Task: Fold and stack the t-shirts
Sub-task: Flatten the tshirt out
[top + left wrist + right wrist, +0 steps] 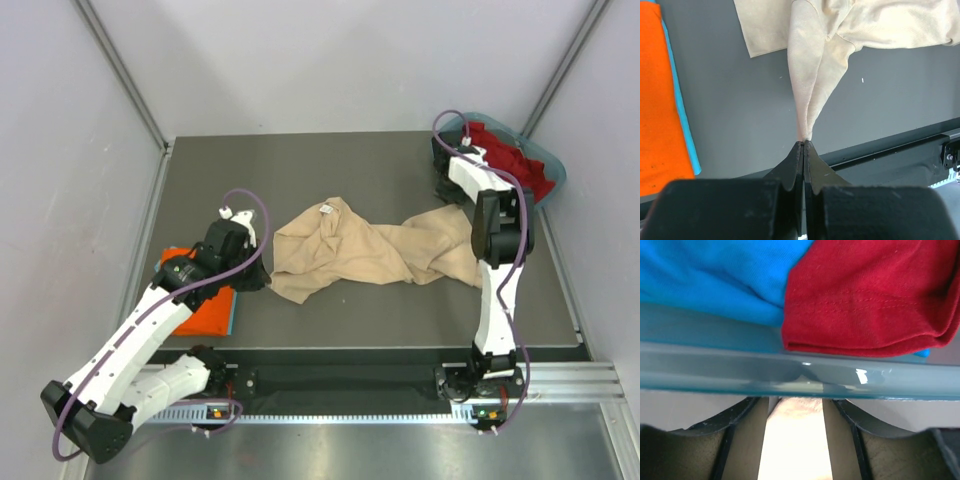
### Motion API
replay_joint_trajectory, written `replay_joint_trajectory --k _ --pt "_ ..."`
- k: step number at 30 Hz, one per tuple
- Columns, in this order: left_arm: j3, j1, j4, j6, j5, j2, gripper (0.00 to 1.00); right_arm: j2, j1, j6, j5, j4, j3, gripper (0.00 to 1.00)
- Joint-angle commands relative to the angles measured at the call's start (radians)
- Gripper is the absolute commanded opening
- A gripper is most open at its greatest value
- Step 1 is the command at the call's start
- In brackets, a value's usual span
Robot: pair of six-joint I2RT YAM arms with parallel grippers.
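The beige t-shirt (370, 250) lies crumpled and stretched across the middle of the table, white neck label up. My left gripper (256, 281) is shut on its left edge; in the left wrist view the jaws (804, 144) pinch a drawn-out fold of the beige cloth (815, 65) well above the table. My right gripper (443, 182) is closing on the shirt's right end beside the tub; in the right wrist view beige cloth (796, 440) fills the gap between the fingers (746, 440). A folded orange t-shirt (200, 300) lies on a blue one (232, 318) at the left.
The teal-blue tub (552, 172) at the back right holds a red t-shirt (505, 155) and a blue one (715, 275); its rim (790, 372) is right at my right fingertips. A raised black rail (400, 355) runs along the table's near edge.
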Motion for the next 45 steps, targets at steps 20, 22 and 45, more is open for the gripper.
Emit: replay_joint_trajectory --k 20,22,45 --pt "0.472 0.002 0.038 0.024 -0.058 0.136 0.0 -0.335 -0.006 -0.122 0.024 -0.177 0.251 0.0" --pt "0.69 0.002 0.013 0.043 -0.106 0.209 0.0 -0.451 -0.016 -0.155 0.017 -0.196 0.29 0.0" --pt "1.001 0.002 -0.039 -0.048 -0.218 0.085 0.0 -1.056 -0.209 -0.2 -0.23 -0.248 0.19 0.0"
